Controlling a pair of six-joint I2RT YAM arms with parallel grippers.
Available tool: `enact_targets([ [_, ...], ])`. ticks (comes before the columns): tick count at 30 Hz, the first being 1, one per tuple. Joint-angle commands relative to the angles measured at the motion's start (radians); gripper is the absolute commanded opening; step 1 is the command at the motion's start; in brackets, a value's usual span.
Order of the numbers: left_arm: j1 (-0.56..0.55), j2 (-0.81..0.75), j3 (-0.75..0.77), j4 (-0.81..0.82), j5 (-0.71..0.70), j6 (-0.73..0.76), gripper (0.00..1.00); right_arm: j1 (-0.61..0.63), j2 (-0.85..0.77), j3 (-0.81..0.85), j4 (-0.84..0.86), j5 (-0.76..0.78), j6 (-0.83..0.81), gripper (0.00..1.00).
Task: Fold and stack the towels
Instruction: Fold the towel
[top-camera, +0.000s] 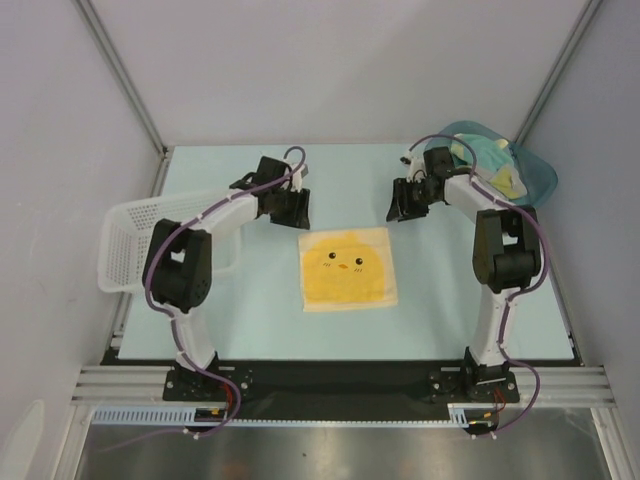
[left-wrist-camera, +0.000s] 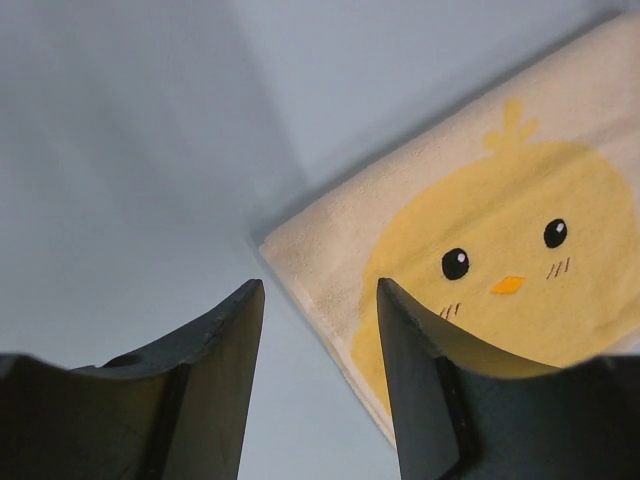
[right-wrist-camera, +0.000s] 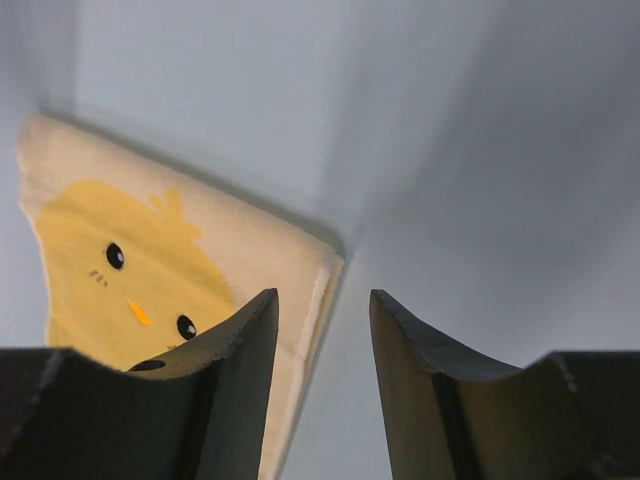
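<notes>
Top external view: my left pincer (top-camera: 291, 210) and right pincer (top-camera: 404, 204) are hanging with jaws apart, gripping nothing, just beyond the far corners of the chick towel (top-camera: 347, 268), which is lying flat mid-table (top-camera: 250, 320).

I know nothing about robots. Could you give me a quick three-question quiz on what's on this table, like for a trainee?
1. True or false: the chick towel lies flat on the table.
2. What holds the other towels? A) the teal tub B) a drawer C) a shelf
3. Fill in: the white basket stands on the robot's ____ side.
Key: 1 true; 2 A; 3 left.
</notes>
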Motion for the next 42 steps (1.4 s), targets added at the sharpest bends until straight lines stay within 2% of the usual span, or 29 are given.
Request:
enact_targets([
  [1,0.0,0.035,0.059,0.0,0.041,0.064,0.55,0.001,0.046,0.076,-0.096,-0.091,-0.167,0.47],
  [6,0.0,0.104,0.091,-0.035,0.007,0.092,0.55,0.0,0.151,0.174,-0.18,-0.118,-0.25,0.47],
  [14,0.0,0.163,0.123,-0.043,0.01,0.112,0.55,-0.009,0.229,0.197,-0.176,-0.182,-0.272,0.44],
  [23,0.0,0.187,0.152,-0.064,-0.01,0.141,0.53,-0.011,0.244,0.203,-0.165,-0.205,-0.282,0.32],
  [31,0.0,0.213,0.171,-0.073,0.028,0.145,0.41,-0.011,0.252,0.215,-0.16,-0.206,-0.281,0.31],
  [34,0.0,0.223,0.183,-0.076,0.022,0.145,0.33,-0.011,0.257,0.22,-0.157,-0.214,-0.275,0.32],
  [37,0.0,0.236,0.201,-0.081,0.019,0.138,0.14,-0.011,0.257,0.223,-0.15,-0.217,-0.269,0.23],
  [39,0.0,0.241,0.218,-0.076,0.021,0.132,0.0,-0.009,0.254,0.221,-0.139,-0.2,-0.266,0.1],
  [41,0.002,0.241,0.236,-0.066,0.022,0.124,0.0,-0.015,0.241,0.217,-0.117,-0.176,-0.255,0.0],
  [42,0.002,0.236,0.241,-0.061,0.024,0.121,0.0,-0.019,0.234,0.215,-0.108,-0.167,-0.241,0.0],
])
